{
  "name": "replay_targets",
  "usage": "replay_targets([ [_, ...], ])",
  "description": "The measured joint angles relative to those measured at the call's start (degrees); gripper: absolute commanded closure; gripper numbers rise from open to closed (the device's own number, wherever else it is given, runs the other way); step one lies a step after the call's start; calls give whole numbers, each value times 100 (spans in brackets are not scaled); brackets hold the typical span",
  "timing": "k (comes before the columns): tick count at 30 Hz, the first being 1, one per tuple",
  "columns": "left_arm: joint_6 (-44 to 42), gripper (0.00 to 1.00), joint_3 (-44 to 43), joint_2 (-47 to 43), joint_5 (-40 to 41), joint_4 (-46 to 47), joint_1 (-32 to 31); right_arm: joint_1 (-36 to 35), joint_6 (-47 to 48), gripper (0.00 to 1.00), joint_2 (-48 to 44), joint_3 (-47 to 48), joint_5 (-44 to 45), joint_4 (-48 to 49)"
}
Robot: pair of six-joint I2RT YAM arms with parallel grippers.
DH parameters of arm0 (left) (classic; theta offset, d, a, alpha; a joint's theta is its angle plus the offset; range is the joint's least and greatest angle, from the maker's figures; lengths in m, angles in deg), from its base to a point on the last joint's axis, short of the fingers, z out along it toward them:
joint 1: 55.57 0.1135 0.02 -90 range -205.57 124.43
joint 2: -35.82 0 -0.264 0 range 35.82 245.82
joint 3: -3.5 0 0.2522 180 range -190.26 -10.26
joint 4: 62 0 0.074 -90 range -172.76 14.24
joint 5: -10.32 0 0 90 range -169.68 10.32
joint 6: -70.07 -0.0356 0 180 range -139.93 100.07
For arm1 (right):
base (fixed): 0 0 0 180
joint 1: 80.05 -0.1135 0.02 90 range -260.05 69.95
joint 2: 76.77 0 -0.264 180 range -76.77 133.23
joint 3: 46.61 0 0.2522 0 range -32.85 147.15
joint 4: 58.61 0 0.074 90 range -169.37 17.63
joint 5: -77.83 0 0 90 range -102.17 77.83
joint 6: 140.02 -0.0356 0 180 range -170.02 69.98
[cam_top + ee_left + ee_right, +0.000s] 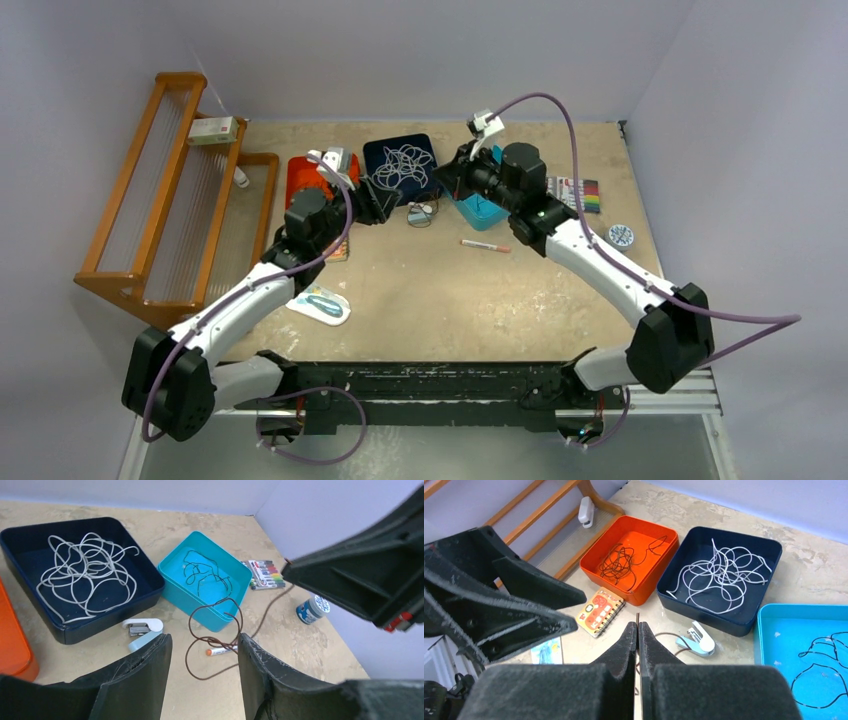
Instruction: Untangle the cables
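Brown thin wire cable left to sort; your right gripper pinches it, left gripper gapes empty

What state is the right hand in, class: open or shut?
Shut. The right hand shows no gap in its own wrist view, and what looks like an end of the brown cable pokes out of it.

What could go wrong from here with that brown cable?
The brown cable hangs in a loop from the shut right pincer. The loop crosses itself and could tighten into a knot before the open left pincer pins it.
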Motion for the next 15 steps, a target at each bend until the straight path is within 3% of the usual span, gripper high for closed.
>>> replay_targets([
  [8, -522, 48, -256, -61, -782, -144, -17, 0, -50, 100, 385, 841, -201, -804],
  [15, -935, 48, -673, 179, -903, -428, -393, 0, -120, 100, 643, 1005, -549, -1200],
])
